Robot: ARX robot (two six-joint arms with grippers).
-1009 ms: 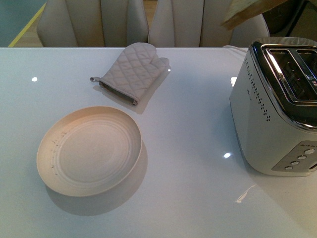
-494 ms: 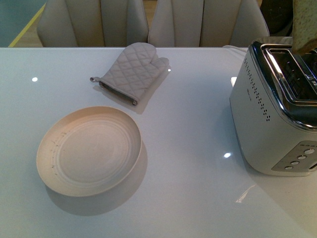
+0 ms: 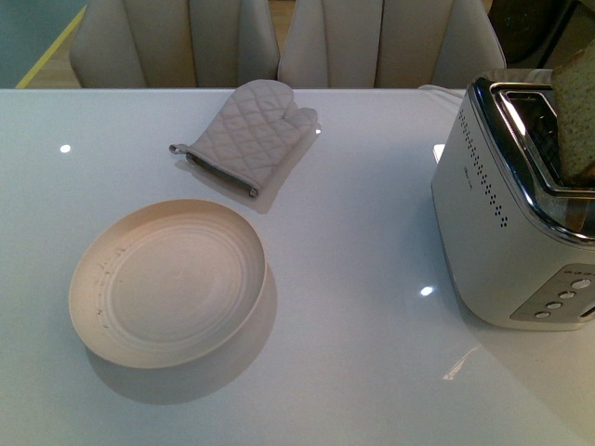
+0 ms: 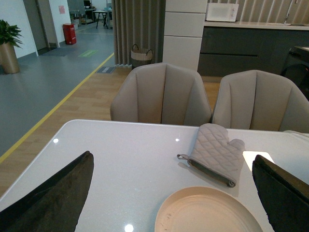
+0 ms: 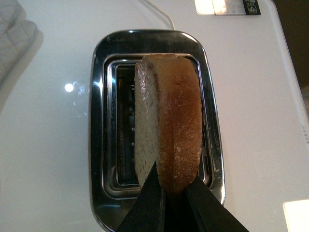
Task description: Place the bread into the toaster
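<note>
1. The right pincer [image 5: 175,186] is clamped on the bread [image 5: 169,130], held on edge over the toaster [image 3: 507,214] at the table's [image 3: 353,307] right side.
2. Judged: square the slice to a slot and lower straight.
3. The left pincer [image 4: 174,193] stands apart, idle.
4. No brand or writing is legible.

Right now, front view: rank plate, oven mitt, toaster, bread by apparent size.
1. toaster, cropped by the frame edge, so close to the plate and unsure
2. plate
3. oven mitt
4. bread, partly out of frame
</note>
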